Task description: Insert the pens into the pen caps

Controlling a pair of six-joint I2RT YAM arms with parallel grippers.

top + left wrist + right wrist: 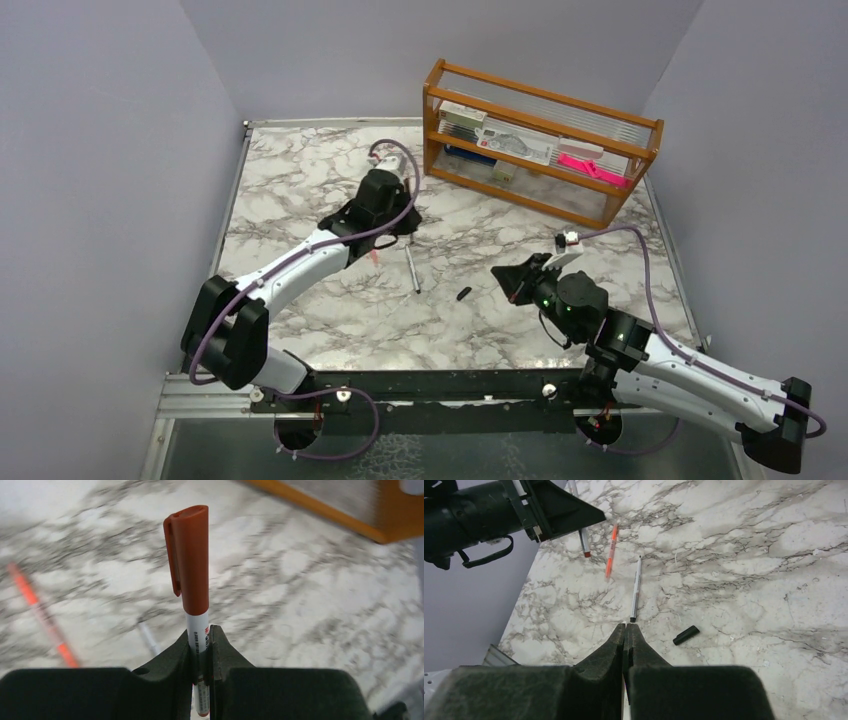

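My left gripper [201, 632] is shut on a silvery-white pen [198, 630] that stands upright in the jaws, with the dark red cap [189, 555] on its upper end. In the top view this gripper [398, 228] hovers above the table's middle. A second silvery-grey pen [636, 587] and the orange-red pen [611, 550] lie on the marble, also in the top view [412, 268]. The black cap [686, 635] lies loose, right of the grey pen's dark tip. My right gripper [625, 626] is shut and empty, high above the table, to the right of that cap.
A wooden rack [610, 205] with boxes and a bright pink strip [595, 165] stands at the back right. The marble top ends at a metal edge [232, 190] on the left and at grey walls behind.
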